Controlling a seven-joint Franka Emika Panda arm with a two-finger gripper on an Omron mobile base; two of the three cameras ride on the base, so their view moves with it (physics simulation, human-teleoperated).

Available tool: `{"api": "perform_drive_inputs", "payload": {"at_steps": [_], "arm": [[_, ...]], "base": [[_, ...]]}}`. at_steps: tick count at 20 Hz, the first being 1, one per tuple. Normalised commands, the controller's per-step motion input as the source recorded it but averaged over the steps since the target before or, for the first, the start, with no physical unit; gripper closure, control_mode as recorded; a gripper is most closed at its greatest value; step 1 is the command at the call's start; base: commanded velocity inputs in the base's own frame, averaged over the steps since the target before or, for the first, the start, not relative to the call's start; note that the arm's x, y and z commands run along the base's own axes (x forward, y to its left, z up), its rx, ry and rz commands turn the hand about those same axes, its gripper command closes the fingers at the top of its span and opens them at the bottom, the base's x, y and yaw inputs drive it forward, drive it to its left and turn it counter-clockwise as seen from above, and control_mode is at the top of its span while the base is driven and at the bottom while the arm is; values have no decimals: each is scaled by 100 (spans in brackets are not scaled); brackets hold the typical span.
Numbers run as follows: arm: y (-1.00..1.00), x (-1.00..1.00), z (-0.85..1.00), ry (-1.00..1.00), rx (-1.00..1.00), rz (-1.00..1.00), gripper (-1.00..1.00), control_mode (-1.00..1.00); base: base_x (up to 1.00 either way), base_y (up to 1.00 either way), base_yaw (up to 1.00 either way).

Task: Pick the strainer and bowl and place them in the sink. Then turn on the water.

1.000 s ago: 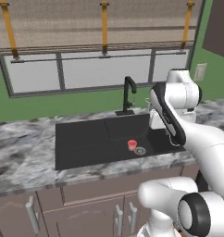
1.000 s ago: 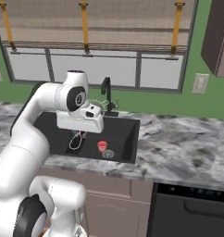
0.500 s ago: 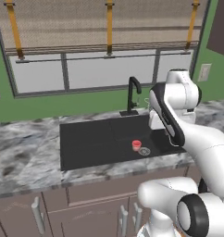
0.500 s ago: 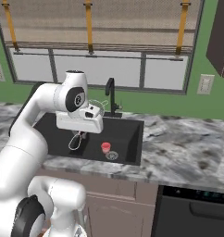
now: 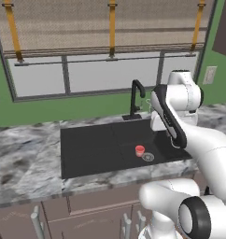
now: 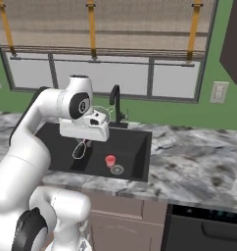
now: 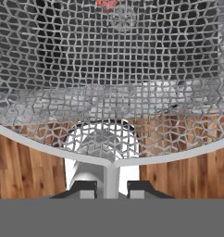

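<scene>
My gripper [image 7: 112, 187] is shut on the thin handle of the strainer [image 7: 112, 69], whose silver mesh and rim spread right in front of the hand camera. In the right base view the gripper [image 6: 84, 141] hangs above the left part of the black sink [image 6: 135, 142], with the strainer's wire loop [image 6: 79, 150] dangling under it. The sink [image 5: 87, 149] has a tall black faucet [image 5: 135, 95] at its back and a silver drain [image 5: 140, 150]. No water shows at the spout. The small red bowl is in the sink, beside the drain.
Grey marble counter [image 5: 21, 158] runs on both sides of the sink, wider on the right [image 6: 199, 162]. A window with blinds [image 5: 110, 70] stands behind the faucet. Cabinet fronts [image 5: 87, 214] and a dishwasher [image 6: 208, 225] lie below the counter edge.
The whole picture has shifted, so the base has driven sideways; the sink now sits further right in both views. The arm keeps its pose, still holding the strainer.
</scene>
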Motion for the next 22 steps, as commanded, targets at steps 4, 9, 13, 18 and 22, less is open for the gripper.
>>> {"api": "perform_drive_inputs", "payload": {"at_steps": [4, 9, 13, 18, 22], "arm": [[0, 0, 0, 0, 0, 0, 100, 100], [0, 0, 0, 0, 0, 0, 100, 100], [0, 0, 0, 0, 0, 0, 100, 100], [0, 0, -2, 0, 0, 0, 100, -100], [12, 14, -28, 0, 0, 0, 100, -100]], "base": [[44, 0, 0], [1, 0, 1], [0, 0, 0], [0, 0, 0], [0, 0, 0]]}}
